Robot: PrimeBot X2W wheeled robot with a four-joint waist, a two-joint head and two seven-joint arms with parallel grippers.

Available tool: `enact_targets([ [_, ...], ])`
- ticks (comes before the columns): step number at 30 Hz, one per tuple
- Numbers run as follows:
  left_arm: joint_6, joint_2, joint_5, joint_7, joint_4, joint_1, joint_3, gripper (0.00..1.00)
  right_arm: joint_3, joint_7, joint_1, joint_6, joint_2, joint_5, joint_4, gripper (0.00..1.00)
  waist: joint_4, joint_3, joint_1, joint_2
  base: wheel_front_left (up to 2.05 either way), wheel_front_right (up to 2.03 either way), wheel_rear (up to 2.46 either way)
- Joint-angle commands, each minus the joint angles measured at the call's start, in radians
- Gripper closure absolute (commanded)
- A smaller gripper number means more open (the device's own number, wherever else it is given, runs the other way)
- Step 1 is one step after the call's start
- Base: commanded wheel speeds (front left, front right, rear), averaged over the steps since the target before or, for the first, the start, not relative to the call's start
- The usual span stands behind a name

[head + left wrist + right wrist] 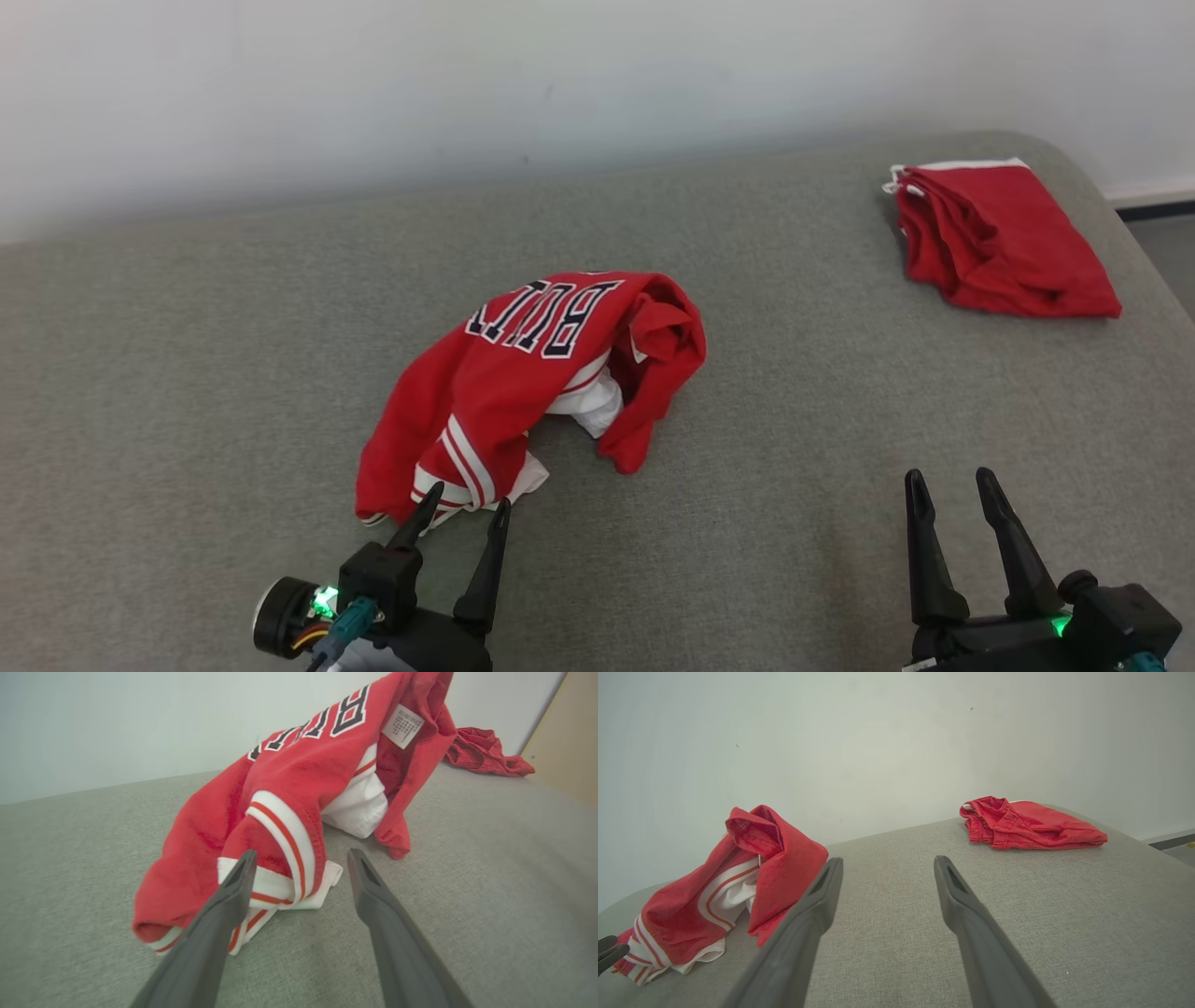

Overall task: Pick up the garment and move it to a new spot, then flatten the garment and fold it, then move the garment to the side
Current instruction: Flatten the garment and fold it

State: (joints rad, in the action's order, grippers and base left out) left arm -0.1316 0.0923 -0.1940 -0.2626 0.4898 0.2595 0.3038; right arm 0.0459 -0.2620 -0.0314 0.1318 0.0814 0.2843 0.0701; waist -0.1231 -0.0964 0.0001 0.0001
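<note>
Bench (187, 373) of grey fabric, pale wall (467, 75) behind it.

Lower left: left claw (467, 499), jaws spread wide and closed on nothing. It sits low at the near end of the garment (504, 383). In the head view one fingertip overlaps the striped hem; whether it touches the cloth I cannot tell. Left wrist view: left claw (302, 854) points at the white, red-striped hem, which lies just past the fingertips.

Centre: garment (289, 779) is a crumpled red jersey, heaped on the bench left of middle. Dark, white-edged lettering shows on the far part, white lining at the open middle, and a white label (402, 725) inside. From the right wrist view the garment (784, 858) stands up in a loose fold.

Lower right: right claw (950, 478), jaws also wide and closed on nothing, over bare bench, well apart from the jersey. Right claw (888, 861) points toward the wall.

Far right: second red cloth (1004, 243), roughly folded, at the bench's rounded back corner.
</note>
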Motion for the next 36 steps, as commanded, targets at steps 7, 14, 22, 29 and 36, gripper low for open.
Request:
enact_targets([
  [7, 0.002, 0.022, -0.029, -0.003, 0.106, 0.075, 0.029, 0.0, 0.008, -0.003, 0.041, -0.002, -0.008, 0.0, 0.002, 0.0, -0.063, -0.071, -0.0001, -0.0001, 0.0, 0.0, 0.0],
  [14, 0.002, 0.019, -0.058, -0.003, 0.154, 0.129, 0.054, 1.0, -0.008, -0.003, 0.042, -0.002, -0.007, -0.008, 0.002, 0.0, -0.052, -0.078, -0.0001, -0.0001, 0.0, 0.0, 0.0],
  [22, 0.003, 0.073, -0.059, -0.003, -0.017, 0.151, 0.115, 1.0, -0.01, -0.002, 0.013, -0.002, -0.011, 0.002, 0.027, 0.0, 0.026, -0.007, -0.0001, -0.0001, 0.0, 0.0, 0.0],
  [29, 0.003, 0.198, -0.086, 0.039, -0.137, 0.317, 0.216, 1.0, -0.012, -0.002, -0.002, -0.002, -0.015, 0.012, 0.053, 0.0, 0.071, 0.064, -0.0001, -0.0001, 0.0, 0.0, 0.0],
  [36, 0.003, 0.29, -0.141, 0.111, -0.201, 0.525, 0.297, 1.0, -0.016, -0.002, 0.007, -0.002, -0.017, 0.022, 0.065, 0.0, 0.051, 0.089, -0.0001, -0.0001, 0.0, 0.0, 0.0],
])
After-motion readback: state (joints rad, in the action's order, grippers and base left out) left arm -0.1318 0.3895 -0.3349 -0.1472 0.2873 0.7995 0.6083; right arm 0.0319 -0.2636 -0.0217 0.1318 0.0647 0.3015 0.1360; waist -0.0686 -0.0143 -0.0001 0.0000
